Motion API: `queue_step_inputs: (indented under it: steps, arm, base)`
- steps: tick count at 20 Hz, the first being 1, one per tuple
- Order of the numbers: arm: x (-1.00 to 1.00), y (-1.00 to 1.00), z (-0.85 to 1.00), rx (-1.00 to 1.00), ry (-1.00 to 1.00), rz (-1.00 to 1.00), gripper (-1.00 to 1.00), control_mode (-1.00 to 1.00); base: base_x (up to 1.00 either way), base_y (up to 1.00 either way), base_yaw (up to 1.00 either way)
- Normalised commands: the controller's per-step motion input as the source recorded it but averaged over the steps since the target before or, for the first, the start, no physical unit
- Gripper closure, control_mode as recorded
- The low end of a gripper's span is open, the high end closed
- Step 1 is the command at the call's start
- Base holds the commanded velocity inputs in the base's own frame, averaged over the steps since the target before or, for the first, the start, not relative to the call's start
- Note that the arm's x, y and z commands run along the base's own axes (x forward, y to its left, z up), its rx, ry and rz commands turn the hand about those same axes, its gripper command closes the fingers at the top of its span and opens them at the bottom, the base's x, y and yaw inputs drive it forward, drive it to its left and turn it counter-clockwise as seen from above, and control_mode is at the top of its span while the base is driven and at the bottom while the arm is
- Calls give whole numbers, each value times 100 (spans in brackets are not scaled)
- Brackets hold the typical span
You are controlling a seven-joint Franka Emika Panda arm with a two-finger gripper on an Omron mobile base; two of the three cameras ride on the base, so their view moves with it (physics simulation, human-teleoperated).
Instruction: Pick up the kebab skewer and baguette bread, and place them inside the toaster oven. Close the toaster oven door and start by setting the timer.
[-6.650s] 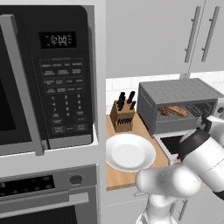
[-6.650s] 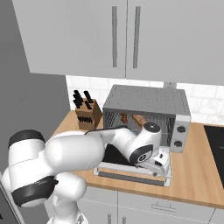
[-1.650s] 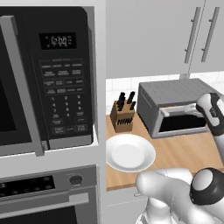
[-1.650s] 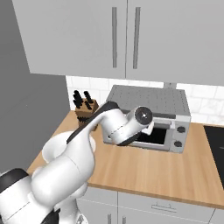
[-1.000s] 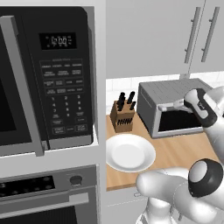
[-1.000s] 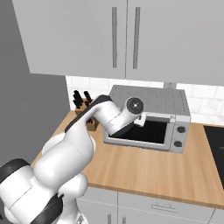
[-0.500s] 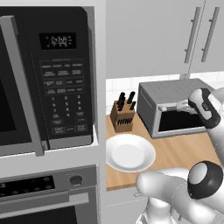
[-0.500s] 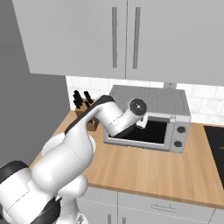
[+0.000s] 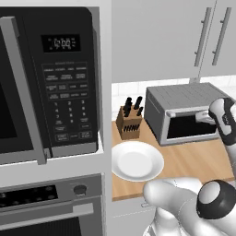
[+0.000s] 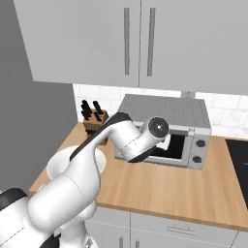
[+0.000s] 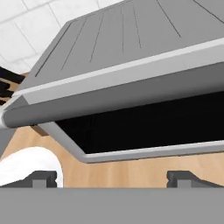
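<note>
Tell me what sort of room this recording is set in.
A rendered home kitchen, most likely: a wooden counter holding a toaster oven and knife block, a black microwave above a built-in wall oven, and grey wall cabinets.

You see a matt grey metal toaster oven point(image 9: 182, 114) with ribbed top and glossy dark glass door point(image 11: 148, 122), on a smooth light wood-grain counter point(image 10: 169, 186) beside a glossy white plate point(image 9: 137, 161).

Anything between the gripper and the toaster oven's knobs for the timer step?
Nothing visible. The gripper is open, just in front of the toaster oven door near its handle. The knobs sit on the panel to the door's right, and only the toaster oven's bare front lies between.
</note>
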Motion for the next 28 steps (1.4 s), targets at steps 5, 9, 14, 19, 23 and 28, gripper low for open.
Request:
queue_step_inputs:
  steps: [5,9,14,19,23,28]
  arm:
    - [-17,-57,0,3,2,-2,-100,-100]
    - [-4,-57,0,10,12,-7,-100,-100]
    - [0,-48,0,13,9,-10,-100,-100]
    - [-31,-49,-17,11,5,-10,-100,-100]
    - [-28,-63,-16,18,0,-13,-100,-100]
    - [3,-28,-24,17,4,-15,-100,-100]
  base:
    - [0,0,0]
    - [0,0,0]
    - [0,0,0]
    - [0,0,0]
    - [0,0,0]
    - [0,0,0]
